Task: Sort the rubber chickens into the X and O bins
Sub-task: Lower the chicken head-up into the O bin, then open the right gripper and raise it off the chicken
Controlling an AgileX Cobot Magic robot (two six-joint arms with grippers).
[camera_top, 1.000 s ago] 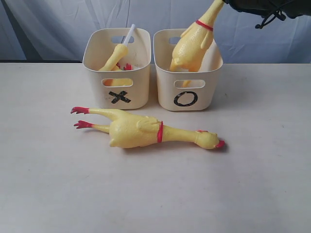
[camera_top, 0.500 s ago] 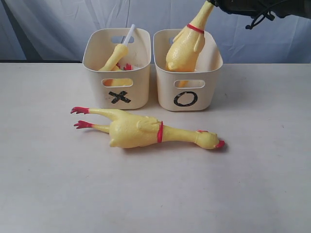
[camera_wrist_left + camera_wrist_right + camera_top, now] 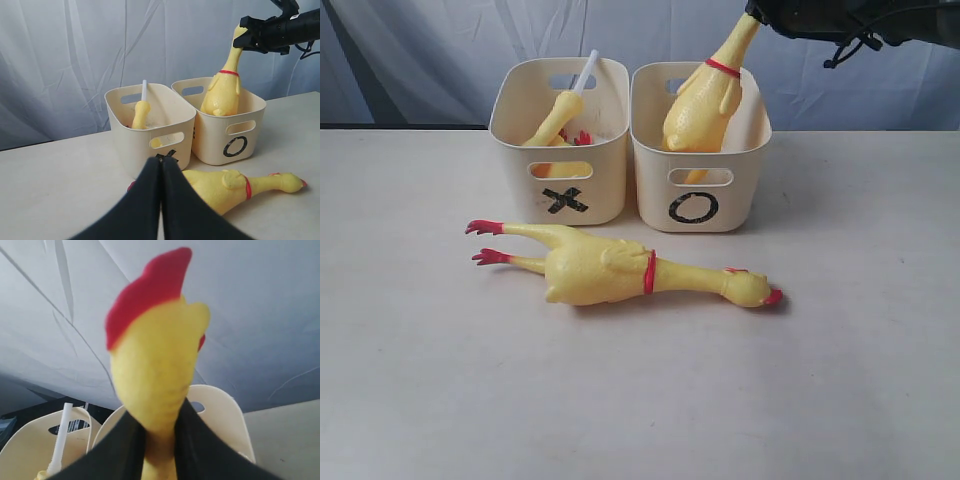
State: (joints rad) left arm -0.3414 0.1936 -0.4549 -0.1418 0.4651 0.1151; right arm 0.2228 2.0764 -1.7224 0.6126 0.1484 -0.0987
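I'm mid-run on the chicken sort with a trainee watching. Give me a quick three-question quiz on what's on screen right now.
1. Multiple choice: the right claw grips the hanging chicken by its: A) feet, B) head end, C) wing.
2. True or false: the left claw is open.
3. Fill in: the hanging chicken's lower end sits inside the bin marked ___.

Key: 1 B. 2 false, the jaws are pressed together on nothing. 3 O.
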